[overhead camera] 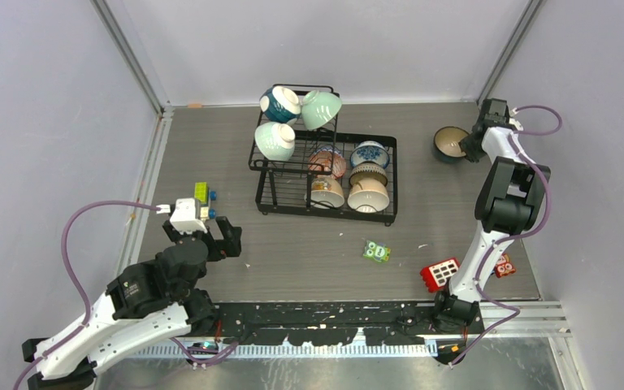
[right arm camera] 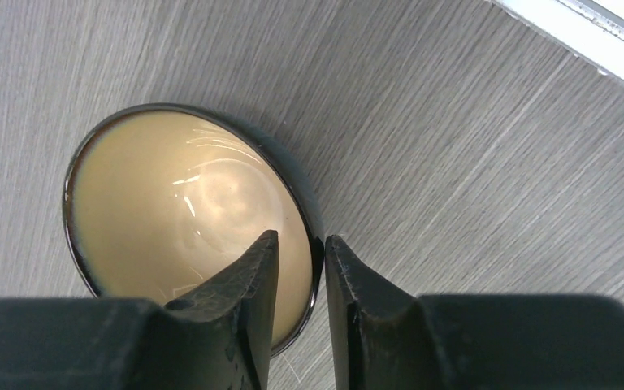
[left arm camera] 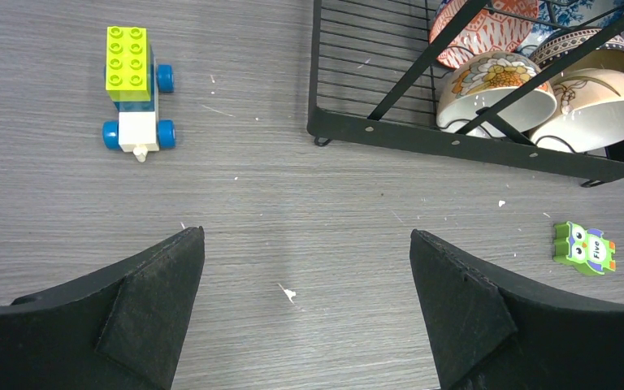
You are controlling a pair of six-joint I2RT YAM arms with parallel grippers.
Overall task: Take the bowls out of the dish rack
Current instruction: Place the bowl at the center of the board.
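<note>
dark brown bowl (overhead camera: 450,143) with a cream inside stands upright on the grey table (overhead camera: 211,146), in the upper right of the top view, well apart from the dish rack (overhead camera: 325,213); the right gripper (overhead camera: 473,145) is at its rim, one finger inside and one outside; the fingers are a little apart and the inner one does not touch the rim; eight other bowls (overhead camera: 275,140) sit in the rack, three on its raised part and five lower; the left gripper (overhead camera: 203,236), at lower left, is spread wide and holds nothing, near a toy block car (overhead camera: 203,195).
</note>
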